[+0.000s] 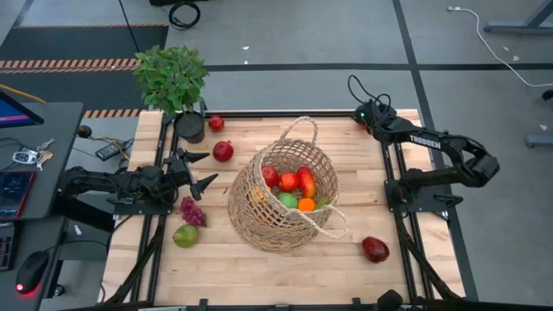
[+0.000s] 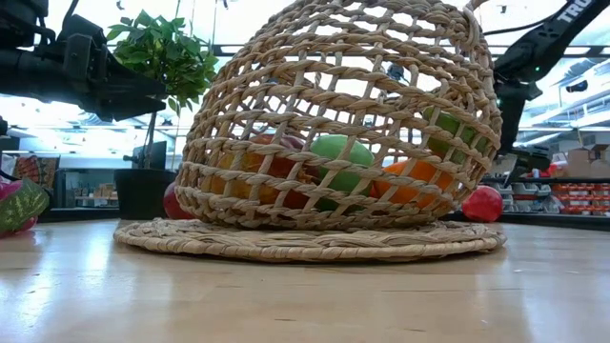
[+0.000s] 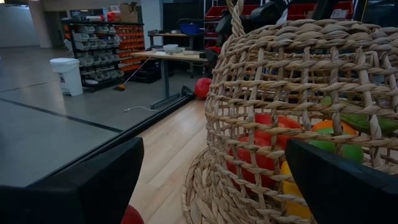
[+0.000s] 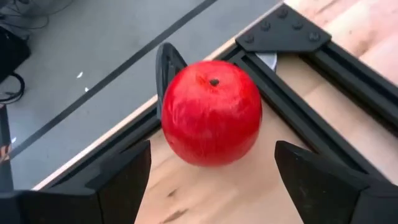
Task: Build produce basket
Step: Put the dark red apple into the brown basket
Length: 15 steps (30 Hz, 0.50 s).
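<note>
Item: wicker basket (image 1: 281,212), upright on its base at the centre of the wooden tabletop (image 1: 259,268), mouth facing up, already holding red, green and orange produce (image 1: 294,186). Loose produce on the tabletop: 2 red fruits (image 1: 223,151) near the potted plant (image 1: 173,82), a purple grape bunch (image 1: 191,211), a green pear (image 1: 185,235) and a dark red fruit (image 1: 375,250) at the near right. Right gripper (image 1: 363,113): at the far right corner, jaws released and spread either side of a red apple (image 4: 211,112) without touching it. Left gripper (image 1: 200,169): jaws released and empty, just beside the basket's woven wall, grapes and pear close by. Step in hand, as judged: pick up the apple. To do it well, centre the jaws on the widest part of the round, smooth fruit, close gently so it does not squirt toward the nearby edge, lift clear of the metal frame, then release inside the basket mouth, not on the rim. Legible writing: "TROSSEN" in white on the right arm (image 1: 432,151); no other label can be read.
</note>
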Available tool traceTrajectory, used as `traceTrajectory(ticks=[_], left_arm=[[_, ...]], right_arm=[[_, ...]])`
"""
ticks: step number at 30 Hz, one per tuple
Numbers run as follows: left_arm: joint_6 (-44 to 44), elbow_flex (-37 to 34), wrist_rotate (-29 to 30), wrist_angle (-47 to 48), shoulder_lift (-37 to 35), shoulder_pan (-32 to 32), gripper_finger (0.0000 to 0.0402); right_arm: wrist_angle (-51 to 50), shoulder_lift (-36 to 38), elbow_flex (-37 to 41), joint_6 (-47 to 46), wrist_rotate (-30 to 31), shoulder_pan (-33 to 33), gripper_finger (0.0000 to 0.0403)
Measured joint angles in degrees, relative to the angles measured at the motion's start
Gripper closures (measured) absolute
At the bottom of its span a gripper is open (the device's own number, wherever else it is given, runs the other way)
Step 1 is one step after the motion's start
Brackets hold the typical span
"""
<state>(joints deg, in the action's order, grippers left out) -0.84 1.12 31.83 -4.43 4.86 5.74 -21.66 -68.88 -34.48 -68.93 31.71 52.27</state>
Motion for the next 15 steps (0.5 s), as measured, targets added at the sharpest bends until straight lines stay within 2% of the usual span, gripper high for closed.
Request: traceTrajectory(ticks=[7,12,15], left_arm=[[0.0,0.0,0.0,0.0,0.0,0.0,0.0004],[0.0,0.0,0.0,0.0,0.0,0.0,0.0004],[0.0,0.0,0.0,0.0,0.0,0.0,0.0004]], right_arm=[[0.9,-2.3,0.0,-0.7,1.9,0.7,0.0058],[0.9,-4.6,-0.2,-3.8,-0.4,1.9,0.0058],[0.6,-5.3,-0.2,-2.8,-4.3,1.8,0.0058]])
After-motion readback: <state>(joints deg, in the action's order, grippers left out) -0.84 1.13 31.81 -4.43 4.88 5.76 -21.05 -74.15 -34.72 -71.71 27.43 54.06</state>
